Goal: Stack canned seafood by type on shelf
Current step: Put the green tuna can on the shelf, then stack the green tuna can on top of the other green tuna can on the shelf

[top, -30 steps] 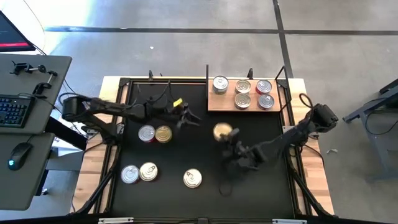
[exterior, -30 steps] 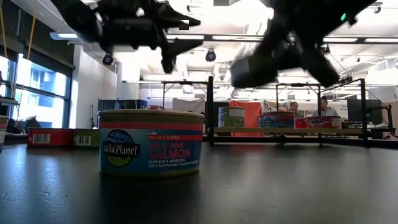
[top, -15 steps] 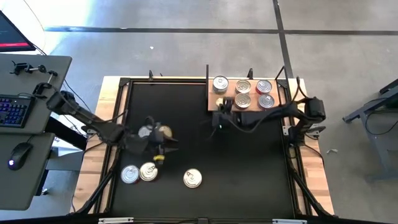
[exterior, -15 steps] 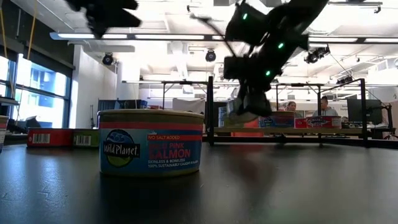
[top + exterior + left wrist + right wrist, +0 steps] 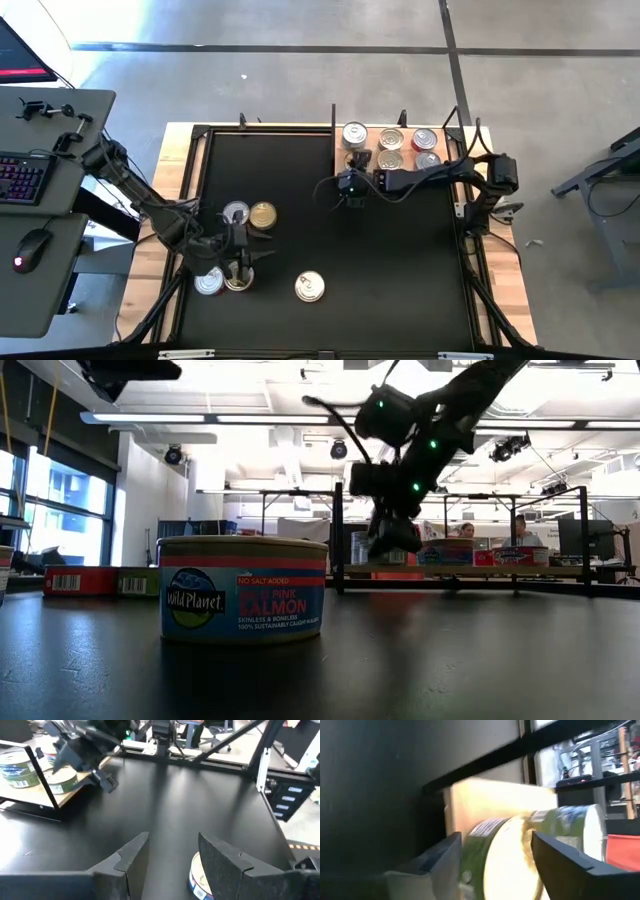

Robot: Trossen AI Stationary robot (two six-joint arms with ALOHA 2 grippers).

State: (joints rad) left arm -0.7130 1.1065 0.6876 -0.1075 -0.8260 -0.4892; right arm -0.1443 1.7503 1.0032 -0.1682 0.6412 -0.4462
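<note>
My right gripper (image 5: 354, 172) (image 5: 495, 839) is at the near left part of the light wooden shelf (image 5: 408, 173), shut on a green-sided, gold-lidded can (image 5: 512, 855). Several more cans (image 5: 391, 138) stand on the shelf. My left gripper (image 5: 243, 268) (image 5: 172, 840) hangs open above two cans (image 5: 208, 282) near the mat's near left corner, touching nothing. One of them (image 5: 199, 876) shows under its fingers. A silver can (image 5: 236, 213) and a gold one (image 5: 262, 214) stand side by side on the mat. A salmon can (image 5: 310, 288) (image 5: 243, 590) stands alone near the near edge. My right gripper has the green can between its two fingers (image 5: 442, 855), one above the lid and one below the base. The fingers come level from the table's near side, pointing at the shelf. The can is upright over the board (image 5: 490, 795); whether its base rests on it I cannot tell.
A black frame with upright posts (image 5: 333, 115) borders the mat and the shelf's left side. A wide stretch of black mat (image 5: 400, 260) lies between the two arms. A desk with keyboard and mouse (image 5: 30, 200) stands beyond the table's left edge. People sit in the room behind (image 5: 520, 530).
My right gripper has carried the gold-lidded can from the mat's middle toward the far edge, to the shelf's near left part, and has stayed there for the last half second. My left gripper has swung from the far middle of the mat toward the near left, over the two cans.
</note>
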